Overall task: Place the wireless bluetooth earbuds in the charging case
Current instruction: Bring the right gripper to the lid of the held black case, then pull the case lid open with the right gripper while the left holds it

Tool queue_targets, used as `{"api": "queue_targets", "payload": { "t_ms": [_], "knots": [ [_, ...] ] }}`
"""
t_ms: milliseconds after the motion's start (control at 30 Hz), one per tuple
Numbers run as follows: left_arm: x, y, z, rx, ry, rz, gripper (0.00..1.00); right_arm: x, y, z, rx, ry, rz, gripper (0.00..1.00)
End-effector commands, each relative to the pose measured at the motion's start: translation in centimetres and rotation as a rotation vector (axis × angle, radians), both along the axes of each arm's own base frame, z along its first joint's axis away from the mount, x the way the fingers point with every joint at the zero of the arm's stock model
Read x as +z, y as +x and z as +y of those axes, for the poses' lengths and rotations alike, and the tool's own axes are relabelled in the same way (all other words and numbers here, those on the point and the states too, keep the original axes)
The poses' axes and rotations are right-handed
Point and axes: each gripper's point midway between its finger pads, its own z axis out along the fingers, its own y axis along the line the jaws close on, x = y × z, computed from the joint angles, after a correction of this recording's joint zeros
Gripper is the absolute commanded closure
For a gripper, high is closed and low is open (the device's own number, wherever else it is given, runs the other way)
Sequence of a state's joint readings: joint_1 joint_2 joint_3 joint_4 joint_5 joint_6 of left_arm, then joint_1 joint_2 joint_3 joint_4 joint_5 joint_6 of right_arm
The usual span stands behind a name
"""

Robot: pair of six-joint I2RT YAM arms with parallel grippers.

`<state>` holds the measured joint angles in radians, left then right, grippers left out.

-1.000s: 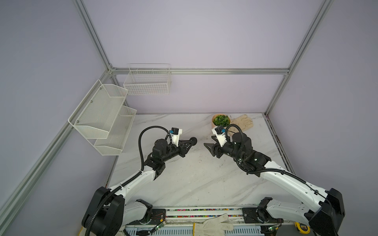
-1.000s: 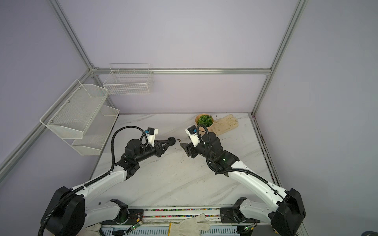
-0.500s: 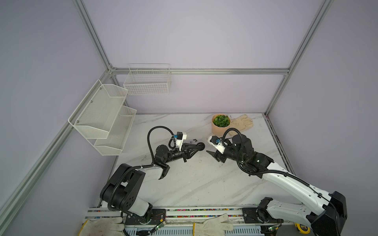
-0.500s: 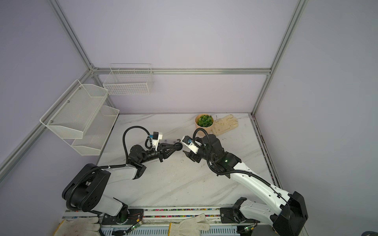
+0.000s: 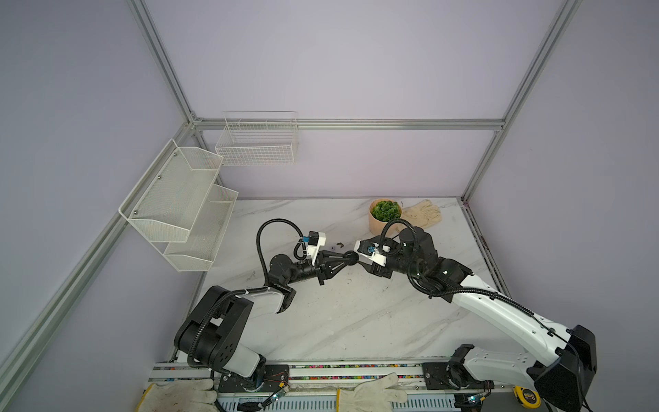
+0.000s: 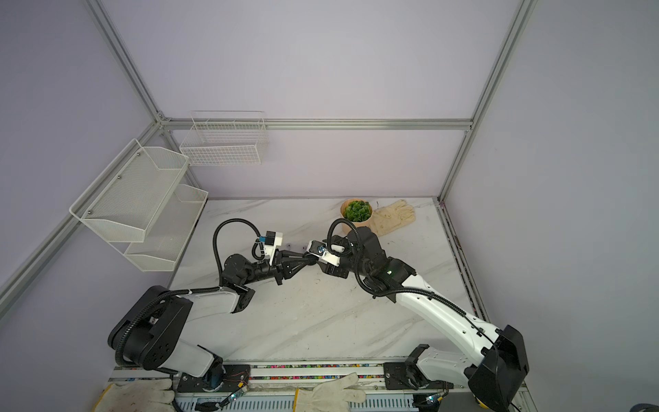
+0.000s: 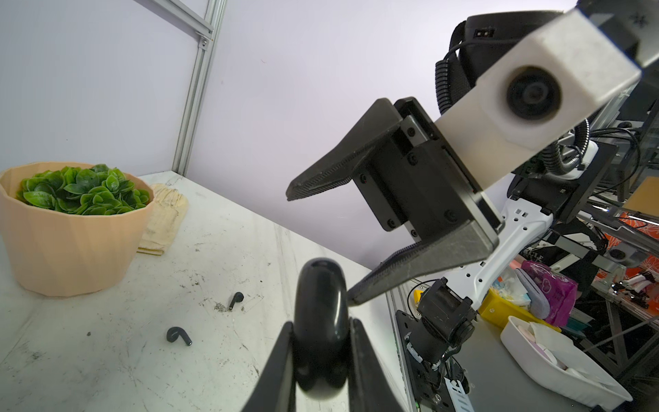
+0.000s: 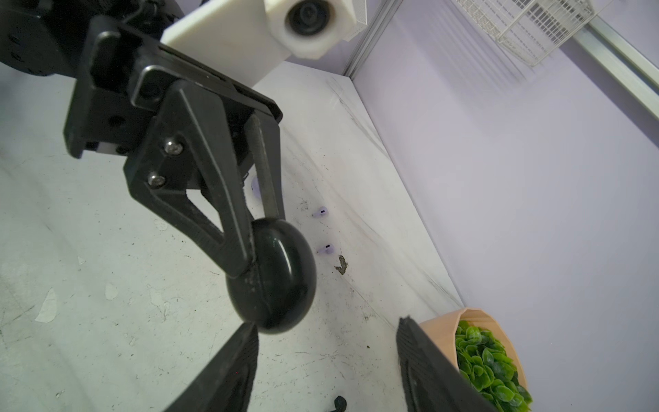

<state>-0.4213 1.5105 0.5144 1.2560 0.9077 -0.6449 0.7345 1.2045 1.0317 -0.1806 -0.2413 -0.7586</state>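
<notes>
No earbud is in yet. The left gripper (image 8: 259, 244) is clamped on the black case (image 7: 321, 303), holding it above the middle of the table (image 5: 356, 321), and the lid looks closed. The right gripper (image 7: 321, 246) stands spread just beside the case, empty. All four earbuds lie loose toward the table's back edge: two black earbuds (image 7: 235, 300) near the pot (image 7: 71, 249), and two lilac earbuds (image 8: 320, 212) further along. The lid probably has to be opened first. No brand or writing is legible.
</notes>
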Motion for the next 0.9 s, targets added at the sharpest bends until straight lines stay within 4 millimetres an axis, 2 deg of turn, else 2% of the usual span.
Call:
{"api": "queue_targets", "payload": {
  "t_ms": [0,267,700,867],
  "knots": [
    [1.4,-0.3,-0.1,-0.013,-0.023,-0.04,1.0,2.2,0.4,0.8,0.036,0.03,-0.073,0.35],
    [1.9,-0.3,-0.1,-0.013,-0.017,-0.044,1.0,2.8,0.4,1.6,0.059,0.063,-0.069,0.38],
    [1.9,-0.5,0.3,0.016,-0.02,-0.07,1.0,4.1,-2.1,1.2,0.106,0.136,-0.041,0.41],
    [1.7,-0.3,0.1,0.014,0.0,-0.063,1.0,3.4,-1.7,1.0,0.079,0.116,-0.039,0.41]
  ]
}}
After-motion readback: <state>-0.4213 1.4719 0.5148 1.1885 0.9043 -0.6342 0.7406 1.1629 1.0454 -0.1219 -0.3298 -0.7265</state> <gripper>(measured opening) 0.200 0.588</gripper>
